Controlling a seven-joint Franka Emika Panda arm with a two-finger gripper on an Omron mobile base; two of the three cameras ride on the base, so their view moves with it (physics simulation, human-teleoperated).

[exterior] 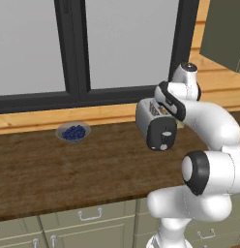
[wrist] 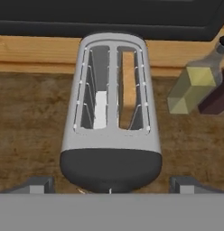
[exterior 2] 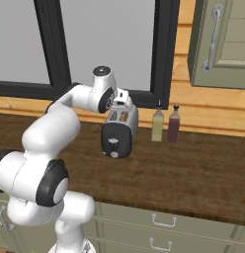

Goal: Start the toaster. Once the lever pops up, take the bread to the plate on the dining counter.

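The toaster [wrist: 111, 115] is a rounded silver-grey body with two long slots on top and a dark end panel facing the robot. In the hand view, looking down on it, the right slot holds the bread [wrist: 128, 88], a tan slice standing on edge deep in the slot, while the left slot shows a pale patch at its bottom. The toaster stands on the brown wood-grain tabletop [exterior: 54, 169], towards its back edge, near the wooden sill under the dark-framed window [exterior: 73, 53].

In the right base view the dark end panel carries the pale lever [exterior 2: 113, 140] in the upper part of the panel, with the small round knob [exterior 2: 114, 154] below it. The left base view shows the same panel from the other side, the arm's wrist pressed close behind the toaster's top. The fingers [wrist: 111, 185] stand wide apart and hold nothing; their two grey tips flank the near end of the toaster, above it.

The right base view brings in two bottles just right of the toaster, a yellowish one [exterior 2: 157, 124] and a dark red one [exterior 2: 173, 125], close together, and a cabinet door [exterior 2: 221, 42] with a long handle above them. The left base view alone shows a small grey bowl of blueberries [exterior: 73, 132], well apart to the toaster's left. Between bowl and toaster the tabletop lies bare, and its front half is open up to the thick front edge over the beige drawers [exterior: 88, 220].
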